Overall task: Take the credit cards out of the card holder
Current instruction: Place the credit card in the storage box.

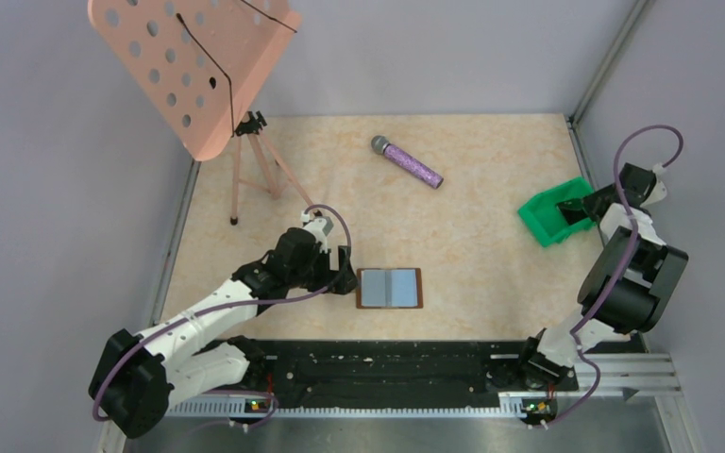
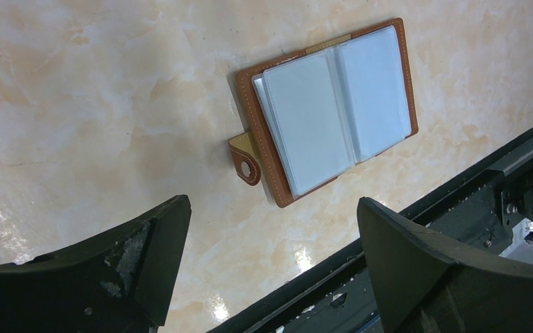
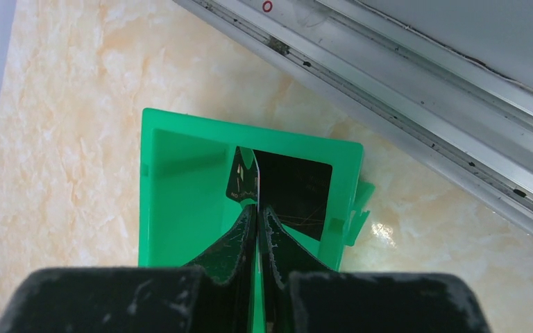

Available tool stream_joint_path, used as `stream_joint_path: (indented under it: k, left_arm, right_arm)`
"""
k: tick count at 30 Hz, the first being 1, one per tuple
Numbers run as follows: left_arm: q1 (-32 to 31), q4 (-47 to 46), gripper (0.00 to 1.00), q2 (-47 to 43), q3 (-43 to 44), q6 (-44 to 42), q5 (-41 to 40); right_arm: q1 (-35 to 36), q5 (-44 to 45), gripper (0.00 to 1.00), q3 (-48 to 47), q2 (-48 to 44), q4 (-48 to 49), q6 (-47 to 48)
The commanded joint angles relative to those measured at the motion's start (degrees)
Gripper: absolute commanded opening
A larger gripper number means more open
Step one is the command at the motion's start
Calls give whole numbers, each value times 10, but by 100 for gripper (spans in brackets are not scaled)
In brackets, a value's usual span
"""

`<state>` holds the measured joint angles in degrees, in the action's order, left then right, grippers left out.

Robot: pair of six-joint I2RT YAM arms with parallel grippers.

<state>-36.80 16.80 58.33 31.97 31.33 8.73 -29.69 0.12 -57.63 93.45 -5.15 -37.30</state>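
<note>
Card drop: right pincer (image 3: 258,209), shut on a dark card (image 3: 243,177) above the green bin (image 3: 180,187), should part low inside; left pincer (image 2: 271,211) stands wide beside the card holder (image 2: 326,111).

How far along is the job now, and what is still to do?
Done: one black card lies in the green bin. In hand: the right gripper pinches a second card above the bin. Remaining: release it. The card holder shows empty-looking sleeves, with the left gripper open beside it.

tbl (image 1: 477,231) beige marble | on: card holder (image 1: 389,288) open, mic (image 1: 406,161), green bin (image 1: 531,214), music stand (image 1: 192,71)
</note>
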Motion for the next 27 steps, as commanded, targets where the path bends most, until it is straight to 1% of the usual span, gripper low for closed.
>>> stream_joint_path:
  k: [1, 4, 7, 13, 27]
  left_arm:
    - [-1, -14, 95, 4, 26, -4, 7]
    - [0, -13, 95, 6, 29, -5, 8]
    - [0, -12, 95, 5, 33, -5, 8]
    - [-1, -9, 95, 1, 32, -2, 8]
    - [-1, -14, 96, 6, 30, 0, 13]
  right_arm:
    - [-9, 15, 2, 0, 3, 16, 4]
    - [-9, 14, 6, -4, 8, 15, 6]
    - [-10, 19, 13, -6, 9, 11, 3]
    - [-10, 30, 14, -19, 7, -5, -2]
    - [-10, 85, 23, -59, -18, -50, 11]
